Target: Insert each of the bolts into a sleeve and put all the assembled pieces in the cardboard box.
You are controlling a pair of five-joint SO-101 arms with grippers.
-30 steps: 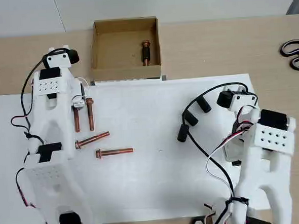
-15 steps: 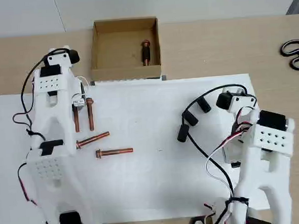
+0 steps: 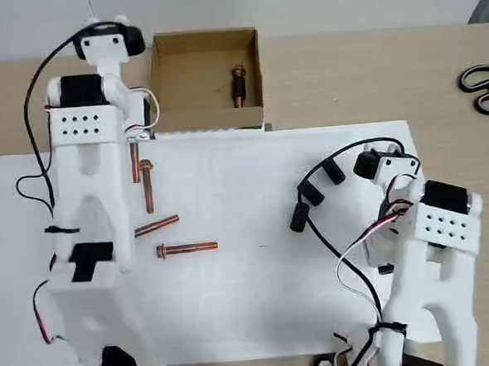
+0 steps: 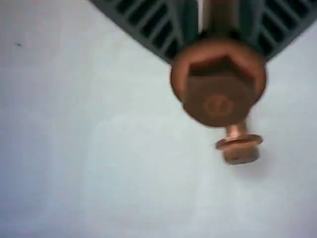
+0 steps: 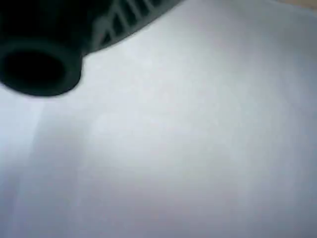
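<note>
Step in hand, as I'm reading it: pairing a second bolt with a sleeve, both parts already picked.

- Left hand (image 3: 134, 138) is clamping the held bolt (image 3: 135, 163) by the shank. In the wrist view the hex head (image 4: 218, 89) is sticking out clear of the jaws.
- Three loose bolts (image 3: 147, 186) (image 3: 156, 226) (image 3: 186, 249) are lying on the white sheet (image 3: 236, 316). One is just beside the held bolt, and two are farther back toward that arm's base.
- Cardboard box (image 3: 156, 72) is sitting on the desk (image 3: 346, 77), just ahead and to the right of the left hand. One assembled piece (image 3: 238, 85) is lying inside, near the wall farthest from that hand.
- Three loose sleeves (image 3: 333, 171) (image 3: 312, 194) (image 3: 298, 219) are lying in a row just left of the right hand.
- Right hand (image 3: 378, 163) is, as far as I can judge, pinching the held sleeve (image 5: 37, 67) closed-jawed, with the open bore facing its wrist camera.

Next move, my call:
- The hands are sitting well apart, so they're needing to meet over the bare sheet between them.
- The shank tip has to be lining up coaxially with the bore before pushing; any tilt is risking a jam or a dropped part.
- After that, the mated pair is going into the box next to the finished one.
- That's leaving three bolts and three sleeves to do.
</note>
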